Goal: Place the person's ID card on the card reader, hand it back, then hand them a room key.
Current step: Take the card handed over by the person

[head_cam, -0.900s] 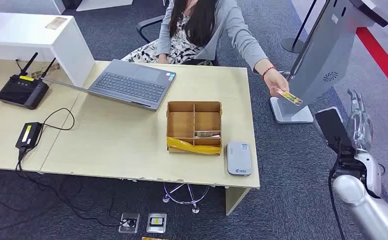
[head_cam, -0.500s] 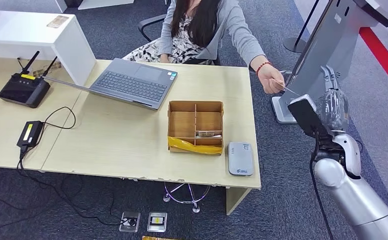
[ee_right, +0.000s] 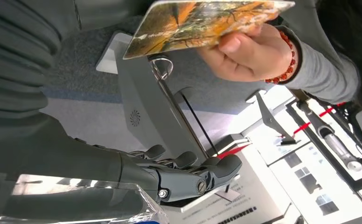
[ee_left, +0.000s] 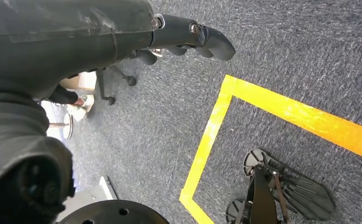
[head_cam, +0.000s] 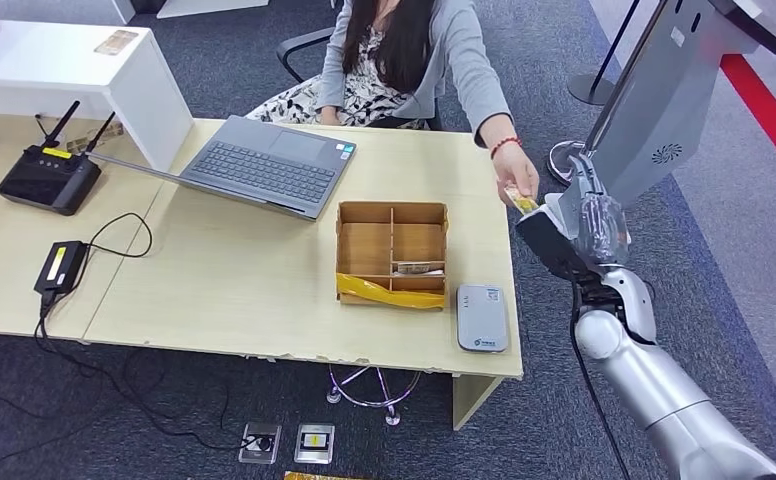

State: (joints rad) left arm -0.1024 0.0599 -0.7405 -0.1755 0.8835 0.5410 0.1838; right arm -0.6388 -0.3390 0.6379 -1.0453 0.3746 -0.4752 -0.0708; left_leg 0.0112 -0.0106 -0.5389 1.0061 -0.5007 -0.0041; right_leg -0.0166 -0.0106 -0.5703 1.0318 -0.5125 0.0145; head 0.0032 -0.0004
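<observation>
Dark blue carpet ran under the pale wooden desk (head_cam: 264, 290) and past its right end, where the handover was taking shape. Nearest, the robot's right hand (head_cam: 592, 215) stood raised beside the desk's far right corner, empty, fingers parted in the right wrist view, seemingly held so to leave a gap for the card. Just beyond, touching or nearly so, the person's hand (head_cam: 520, 187) offered the ID card (ee_right: 202, 21) flat and edge-first, probably so the fingers could take it. On the desk's near right edge lay the grey card reader (head_cam: 481, 317), within reach of that arm, which is where the card should go next. Behind it sat the partitioned cardboard box (head_cam: 390, 254), perhaps holding room keys, though its contents were too small to tell. Farther back lay an open laptop (head_cam: 264, 166). Low by the floor, the left hand (ee_left: 188, 39) hung empty with fingers open and nearly straight.

Compared with half a second earlier, the right arm had swung in toward the desk, and the person's hand had drawn back to meet it.
</observation>
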